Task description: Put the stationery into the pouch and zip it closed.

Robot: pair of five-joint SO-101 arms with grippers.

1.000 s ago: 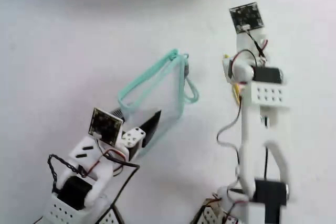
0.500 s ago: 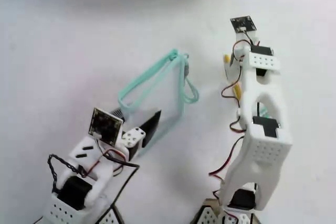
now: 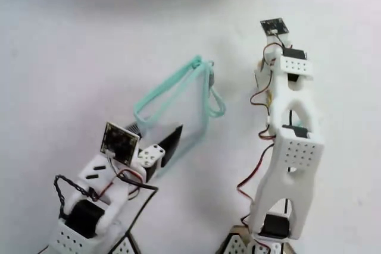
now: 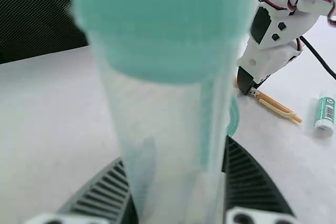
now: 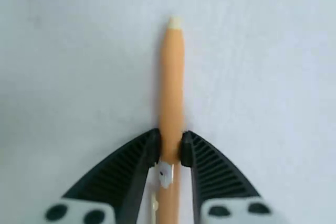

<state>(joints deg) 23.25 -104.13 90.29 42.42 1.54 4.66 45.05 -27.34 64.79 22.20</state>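
On the tabletop (image 3: 71, 57) near the pouch (image 3: 178, 102), itself pinched by the left gripper (image 4: 176, 187), the orange pen (image 5: 171, 77) is clamped for pick-up by the fingers of the right gripper (image 5: 170, 145), so a lift toward the pouch mouth is judged needed next.

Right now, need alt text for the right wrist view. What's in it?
The right gripper has its two black ribbed fingers pressed against either side of an orange pen lying on the white table. The pen's pale end points away from the camera.
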